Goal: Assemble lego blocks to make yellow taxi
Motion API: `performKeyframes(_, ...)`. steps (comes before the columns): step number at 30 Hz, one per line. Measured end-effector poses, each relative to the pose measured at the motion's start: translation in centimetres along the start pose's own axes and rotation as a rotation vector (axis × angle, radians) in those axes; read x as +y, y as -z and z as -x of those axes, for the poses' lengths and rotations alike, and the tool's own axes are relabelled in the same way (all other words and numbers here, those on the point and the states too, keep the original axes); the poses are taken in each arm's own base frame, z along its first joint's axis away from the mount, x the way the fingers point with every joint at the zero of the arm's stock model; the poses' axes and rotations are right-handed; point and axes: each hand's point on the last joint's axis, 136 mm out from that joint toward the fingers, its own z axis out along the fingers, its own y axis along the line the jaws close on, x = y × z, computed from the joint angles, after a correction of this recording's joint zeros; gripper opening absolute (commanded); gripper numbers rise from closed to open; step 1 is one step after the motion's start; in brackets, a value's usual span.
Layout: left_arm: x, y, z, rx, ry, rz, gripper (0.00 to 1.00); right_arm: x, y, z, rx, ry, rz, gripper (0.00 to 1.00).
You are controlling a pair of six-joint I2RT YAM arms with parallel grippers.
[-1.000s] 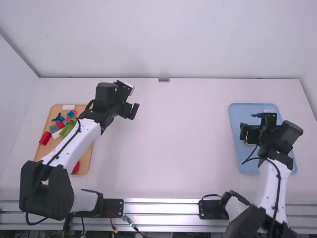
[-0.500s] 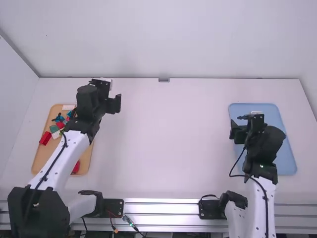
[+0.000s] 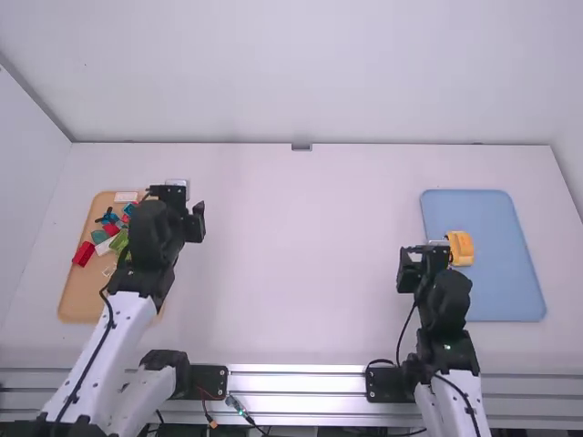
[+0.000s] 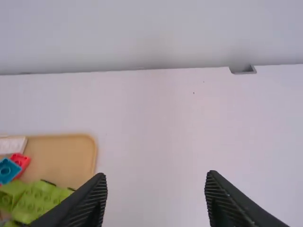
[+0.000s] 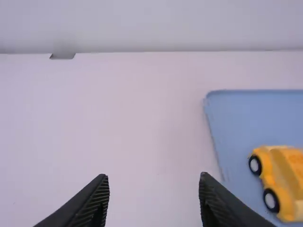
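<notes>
1. Basically, the yellow taxi [image 5: 279, 182] is on the blue tray [image 5: 236, 113], to the right of the right end effector [image 5: 154, 177] and just beside it in plan, not between its fingers
2. Right end effector is the nearer of the two by a lot; left end effector [image 4: 156, 176] is well apart, across the tabletop [image 3: 301, 264]
3. Taxi long axis looks to run roughly away from the right end effector's base, the side with black wheels [image 5: 255, 164] facing the end effector; whether all the wheels are on, can't tell
4. Right end effector: fingers wide apart, nothing between them
5. Left end effector: also wide, also empty. Orange tray [image 3: 77, 300] lies to its left, holding green blocks [image 4: 35, 203], a red block [image 3: 83, 253] and other loose pieces
6. My read: body looks built, task at or near done, step in hand is probably just both sides drawing back clear
7. If a touch-up is needed, shift the right end effector right, then down, and close across the taxi's width. Risk: coming in off-axis could catch a wheel or skew the taxi on the tray
</notes>
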Motion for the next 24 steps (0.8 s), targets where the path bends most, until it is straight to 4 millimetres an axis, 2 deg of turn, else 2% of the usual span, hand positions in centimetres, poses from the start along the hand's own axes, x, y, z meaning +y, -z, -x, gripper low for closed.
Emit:
performKeyframes(6, 0.0, 1.6, -3.5, -0.003, 0.002, 0.000, 0.35, -0.3, 0.0, -3.6, 0.001, -0.015, -0.023, 0.31)
performKeyframes(8, 0.0, 2.0, -4.4, -0.004, 0.002, 0.000, 0.31, -0.3, 0.0, -3.7, -0.013, -0.016, -0.026, 0.28)
performKeyframes(18, -0.1, 3.1, -10.2, -0.007, 0.002, 0.001, 0.10, -0.4, 1.4, 0.0, -0.190, -0.011, -0.032, 0.12)
performKeyframes(24, -0.1, 3.2, -12.6, -0.013, 0.002, 0.003, 0.00, -0.4, 2.1, 1.4, -0.258, -0.008, -0.037, 0.06)
